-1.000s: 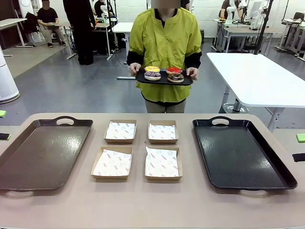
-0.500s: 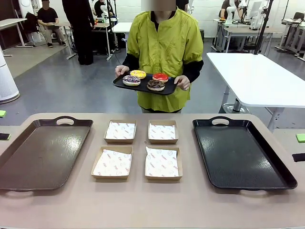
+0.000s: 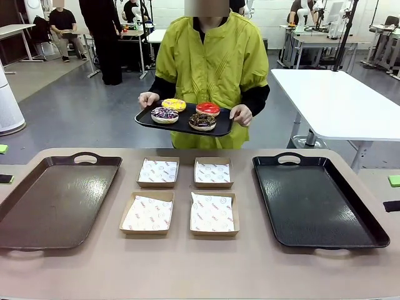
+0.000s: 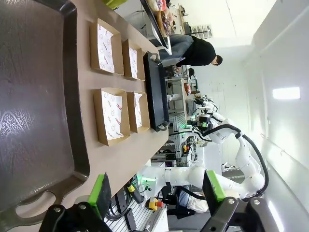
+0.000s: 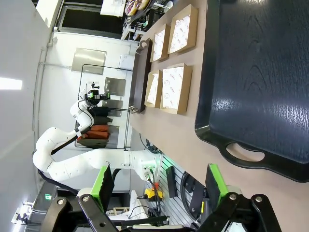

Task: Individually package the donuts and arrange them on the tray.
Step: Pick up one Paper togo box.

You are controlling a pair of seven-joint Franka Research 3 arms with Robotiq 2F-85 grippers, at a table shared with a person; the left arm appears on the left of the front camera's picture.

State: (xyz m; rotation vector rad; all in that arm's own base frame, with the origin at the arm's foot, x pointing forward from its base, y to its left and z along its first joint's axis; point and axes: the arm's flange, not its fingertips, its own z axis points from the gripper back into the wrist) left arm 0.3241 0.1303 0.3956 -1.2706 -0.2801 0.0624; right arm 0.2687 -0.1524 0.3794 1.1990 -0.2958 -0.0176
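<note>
Front view: the serving tray (image 3: 181,127) is brought nearer the tabletop (image 3: 200,269) than a second ago, lowered and shifted toward 8 o'clock, and is held at both ends by the person (image 3: 209,56). The four donuts are carried on it, well apart from the tabletop: the yellow donut (image 3: 174,104) and red donut (image 3: 208,109) behind, the sprinkled donut (image 3: 164,114) and chocolate donut (image 3: 202,121) in front. Four cardboard boxes (image 3: 157,172) are laid out empty at the centre, the brown tray (image 3: 56,200) at 9 o'clock and the black tray (image 3: 315,200) at 3 o'clock. In the wrist views the left hand (image 4: 157,189) and right hand (image 5: 159,186) are held with fingers spread, nothing between them. Delivery is judged close; packaging is not yet begun
</note>
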